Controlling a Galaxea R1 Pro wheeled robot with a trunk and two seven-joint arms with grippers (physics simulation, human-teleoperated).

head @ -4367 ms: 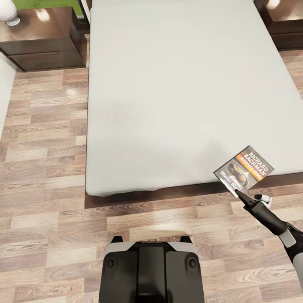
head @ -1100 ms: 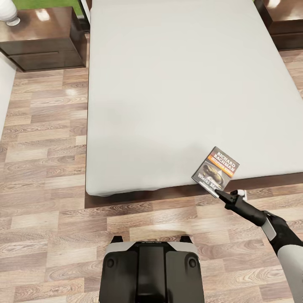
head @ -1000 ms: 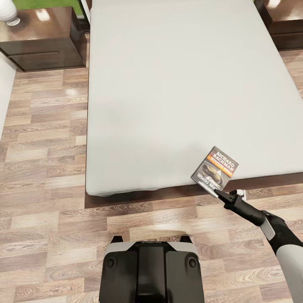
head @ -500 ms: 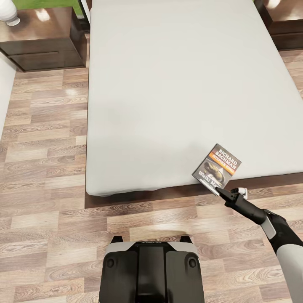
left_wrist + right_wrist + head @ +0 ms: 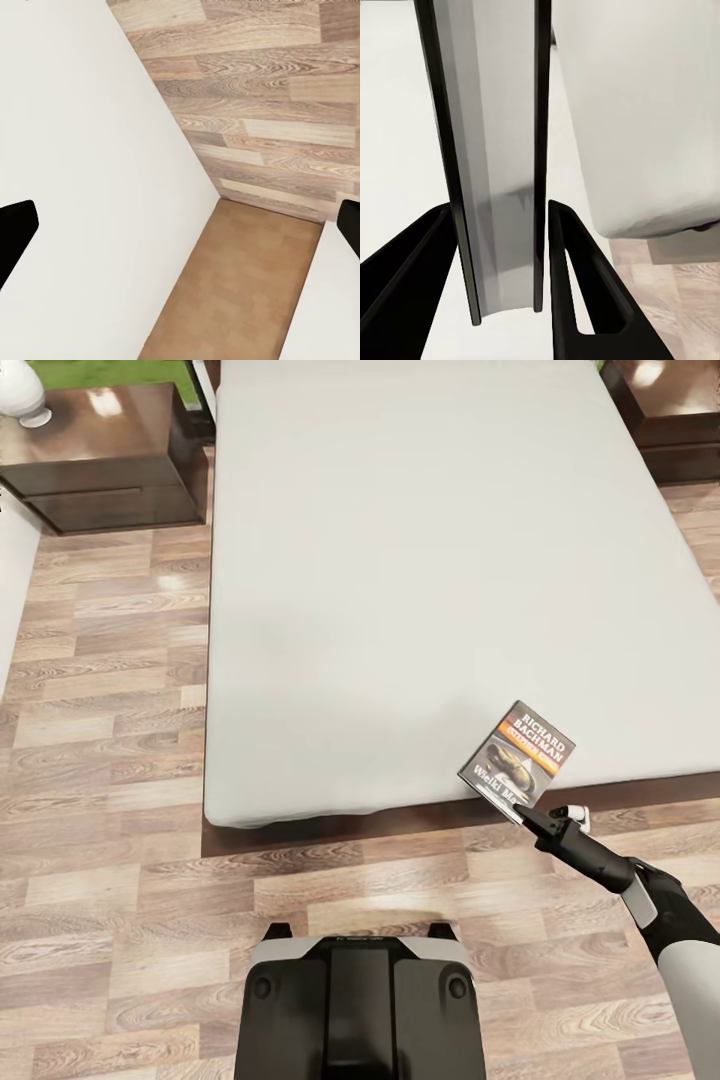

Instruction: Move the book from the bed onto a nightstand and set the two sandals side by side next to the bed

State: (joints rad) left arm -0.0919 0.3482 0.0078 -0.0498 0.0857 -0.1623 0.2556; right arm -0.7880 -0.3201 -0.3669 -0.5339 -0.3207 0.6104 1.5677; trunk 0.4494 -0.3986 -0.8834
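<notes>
Dark-covered book [image 5: 517, 759] (over bed [image 5: 400, 560] corner) | right gripper [image 5: 522, 815] clamped on it | left gripper [image 5: 180, 225] apart

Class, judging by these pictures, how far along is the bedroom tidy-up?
Done: nothing placed yet. In hand: the right gripper pinches the book by its corner above the bed. Left: carry it to a nightstand, then pair the sandals.

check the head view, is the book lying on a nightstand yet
No, the right claw holds the book by its corner over the foot of the bed.
</notes>
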